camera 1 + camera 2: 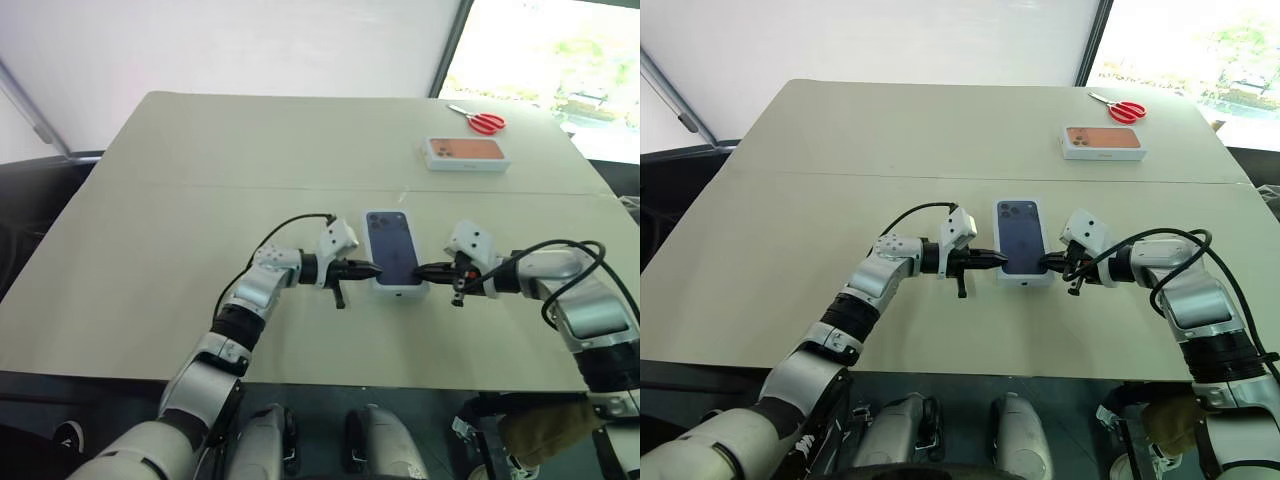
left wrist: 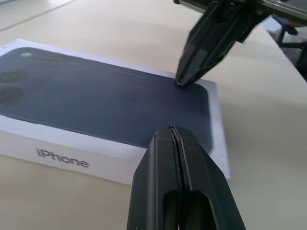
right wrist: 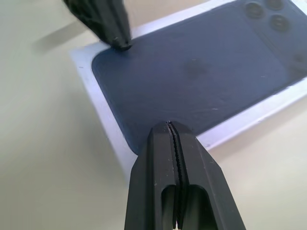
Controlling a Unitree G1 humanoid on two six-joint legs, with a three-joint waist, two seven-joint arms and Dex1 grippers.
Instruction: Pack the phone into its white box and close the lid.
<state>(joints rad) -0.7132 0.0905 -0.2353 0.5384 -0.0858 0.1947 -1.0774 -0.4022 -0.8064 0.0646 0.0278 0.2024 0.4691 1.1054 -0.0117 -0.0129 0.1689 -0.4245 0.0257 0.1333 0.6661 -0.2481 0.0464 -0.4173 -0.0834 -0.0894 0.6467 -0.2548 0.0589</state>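
Lid: one, blue phone picture facing up, seated closed at the table's near middle.
Left tool: one, fingers pressed together, tip at the lid's left edge.
Right tool: one, fingers pressed together, tip at the lid's right edge.
Orange-pictured box: one, far right.
Scissors: one pair, red-handled, beyond that box.

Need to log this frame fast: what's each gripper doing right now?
Left gripper: closed, holding nothing, tip at the lid's left edge.
Right gripper: closed, holding nothing, tip at the lid's right edge.
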